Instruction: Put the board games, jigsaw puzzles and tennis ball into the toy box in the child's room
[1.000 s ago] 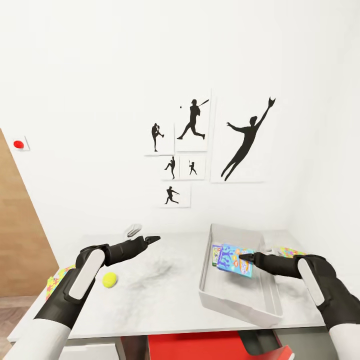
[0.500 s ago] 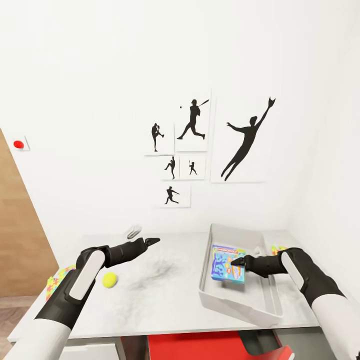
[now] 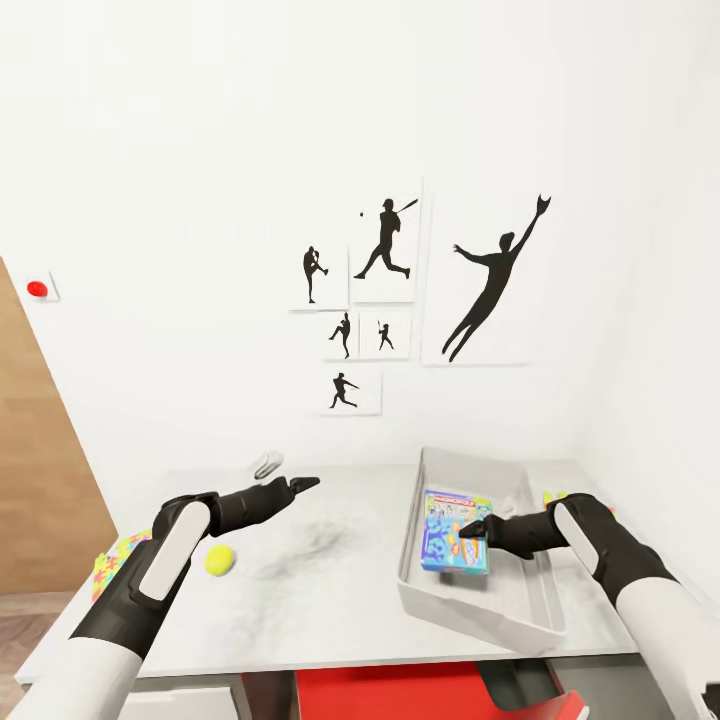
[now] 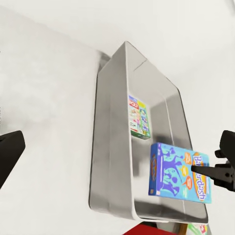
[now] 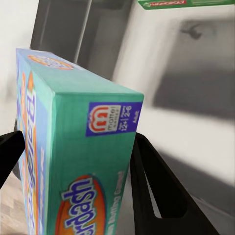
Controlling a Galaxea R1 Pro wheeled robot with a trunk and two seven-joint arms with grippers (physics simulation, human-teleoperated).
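right end effector (image 3: 473, 527) pinching blue board game (image 3: 454, 533) over toy box (image 3: 470, 600) on table (image 3: 320, 590), left end effector (image 3: 300, 483) spread above bare table; early release could land game propped on the rim.

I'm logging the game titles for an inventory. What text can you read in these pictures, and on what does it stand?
"Balderdash": face of the blue board game held by the right gripper.
"dash", "mattel", "12+", "2-6", "Adult": the same box, right wrist view.
"MONOPOLY": edge of the green board game in the toy box.
Smaller print on both boxes is too blurred to read.
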